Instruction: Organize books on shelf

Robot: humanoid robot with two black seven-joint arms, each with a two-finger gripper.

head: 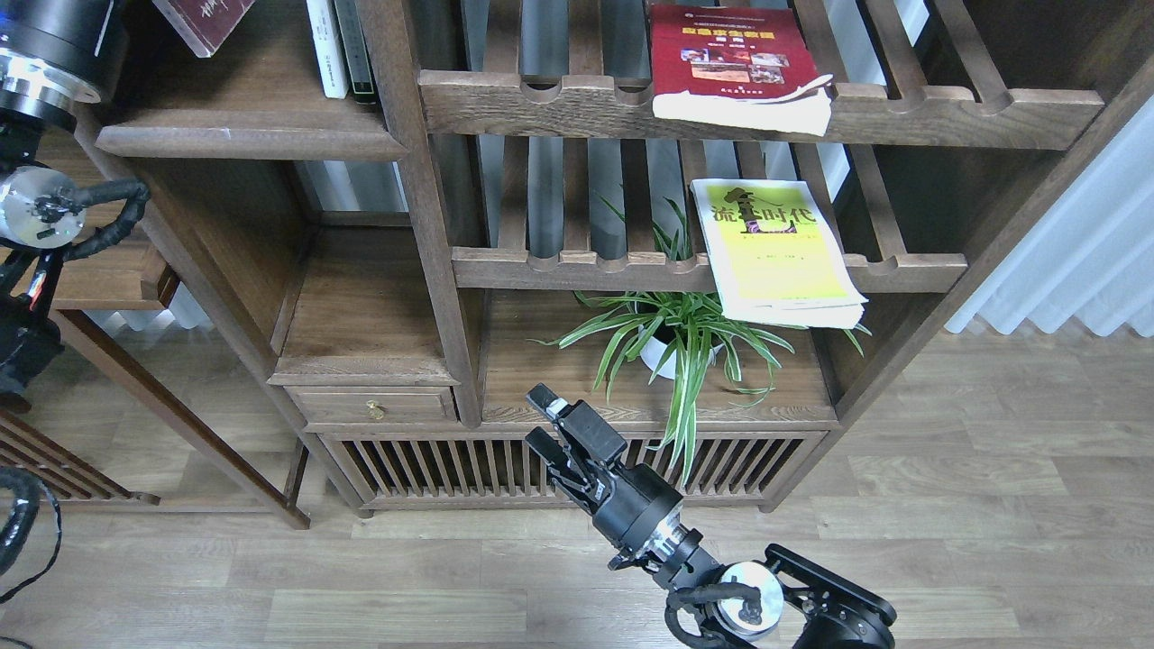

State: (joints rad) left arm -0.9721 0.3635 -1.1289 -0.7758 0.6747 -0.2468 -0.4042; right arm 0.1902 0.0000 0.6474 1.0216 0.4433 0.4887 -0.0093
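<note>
Across the big bookcase [424,225], little looks sorted yet. Taking the potted spider plant [676,333] as landmark: the yellow-green book [775,248] lies flat on the slatted rack just above it, the red book [735,63] on the rack higher up, both overhanging. The maroon book [203,20] leans far up-left over the solid shelf [243,135], beside two upright volumes [341,45]. The right pincer [544,419], just below-left of the plant, is spread and empty; the left one I cannot see.
</note>
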